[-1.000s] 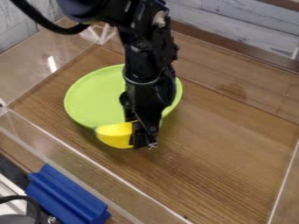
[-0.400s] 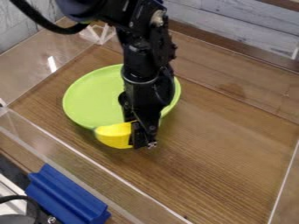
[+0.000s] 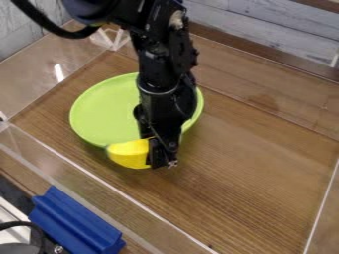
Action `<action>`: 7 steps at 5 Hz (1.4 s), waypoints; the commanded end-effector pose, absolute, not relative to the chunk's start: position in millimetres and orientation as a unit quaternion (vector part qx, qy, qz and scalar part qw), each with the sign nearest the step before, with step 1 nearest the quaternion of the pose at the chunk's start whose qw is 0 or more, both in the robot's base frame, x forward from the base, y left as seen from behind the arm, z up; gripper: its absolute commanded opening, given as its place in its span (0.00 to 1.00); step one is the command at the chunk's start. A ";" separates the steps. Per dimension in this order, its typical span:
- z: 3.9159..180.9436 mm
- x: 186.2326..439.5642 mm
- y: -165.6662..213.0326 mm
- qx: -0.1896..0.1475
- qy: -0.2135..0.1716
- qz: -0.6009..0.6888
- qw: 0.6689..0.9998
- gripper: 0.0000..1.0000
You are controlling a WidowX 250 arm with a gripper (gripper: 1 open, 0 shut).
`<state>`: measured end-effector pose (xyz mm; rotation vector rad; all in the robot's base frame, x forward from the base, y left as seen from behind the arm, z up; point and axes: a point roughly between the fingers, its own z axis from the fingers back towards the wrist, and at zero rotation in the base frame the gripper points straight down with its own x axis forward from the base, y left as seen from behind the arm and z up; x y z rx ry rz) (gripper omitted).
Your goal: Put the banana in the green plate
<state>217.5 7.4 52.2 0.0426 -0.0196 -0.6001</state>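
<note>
Tool (image 3: 162, 159) first: we see our black tool pointing straight down, its jaws pressed nearly together, and we judge it is pinching the right end of the small, smooth, bright yellow half-moon banana (image 3: 130, 152). That banana sits low, just to the tool's left, at the near outer edge of the large round lime-green plastic plate (image 3: 99, 111); we cannot tell whether it rests on the brown wooden surface (image 3: 252, 189) or overlaps the rim. The plate's open middle lies behind and to the left of the tool. Our worry is the grip: it catches only one end of a slick, curved piece, so the banana could twist or slip out during lifting. A low carry could also knock the raised rim and shove the plate away.
</note>
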 end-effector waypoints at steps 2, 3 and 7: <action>61.1 223.3 9.8 0.021 -0.025 -0.283 0.959 0.00; 63.2 223.8 9.8 0.020 -0.026 -0.278 0.960 0.00; 75.2 227.8 9.7 0.017 -0.029 -0.254 0.967 0.00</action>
